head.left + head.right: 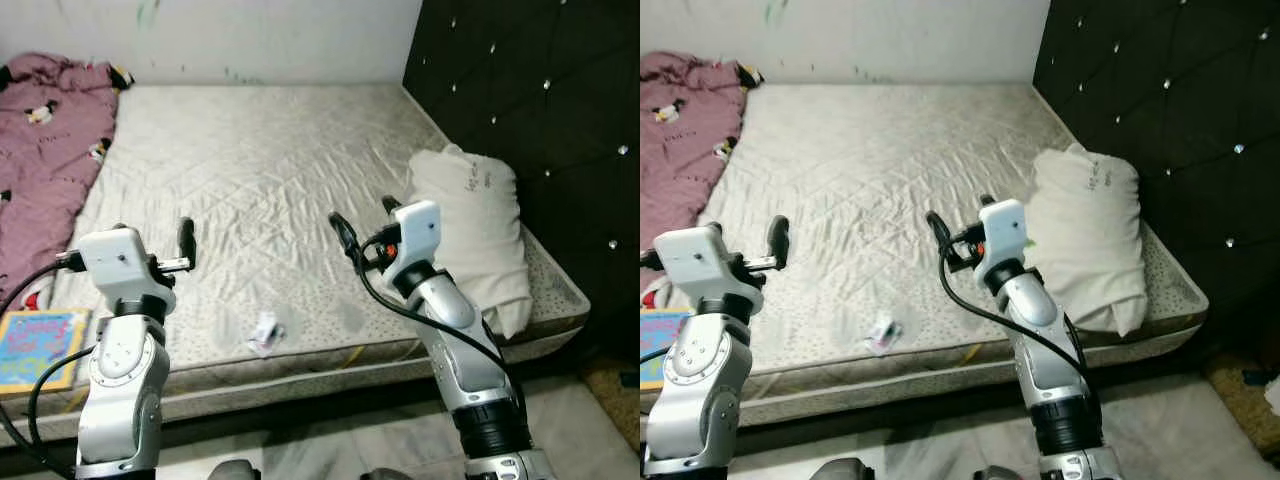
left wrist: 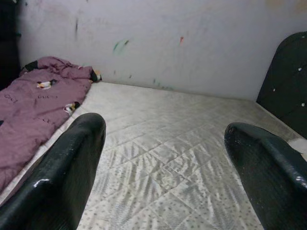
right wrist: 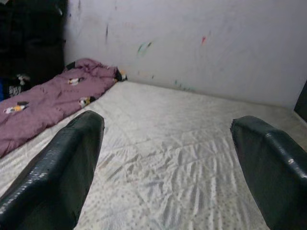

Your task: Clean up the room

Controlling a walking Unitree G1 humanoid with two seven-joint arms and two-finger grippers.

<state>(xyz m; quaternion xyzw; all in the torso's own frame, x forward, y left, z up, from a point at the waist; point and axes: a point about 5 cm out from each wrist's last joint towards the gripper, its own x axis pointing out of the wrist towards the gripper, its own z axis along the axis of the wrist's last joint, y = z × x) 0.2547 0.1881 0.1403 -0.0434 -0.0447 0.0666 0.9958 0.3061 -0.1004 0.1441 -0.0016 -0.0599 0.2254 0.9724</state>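
text: none legible | pillow [image 1: 470,225] print: too small | book [image 1: 38,345] cover: unreadable

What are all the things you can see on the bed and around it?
mattress: one, cream quilted, fills the middle
pillow: one, white, on the mattress by the headboard
headboard: one, black, tufted with shiny studs, on the right
blanket: one, purple with small cartoon prints, along the left edge
scrap of wrapper: one, white, near the mattress's front edge
book: one, blue and yellow, at the front left corner
wall: white, with marks, behind the bed
left gripper: black fingers, open, over the mattress
right gripper: black fingers, open, over the mattress
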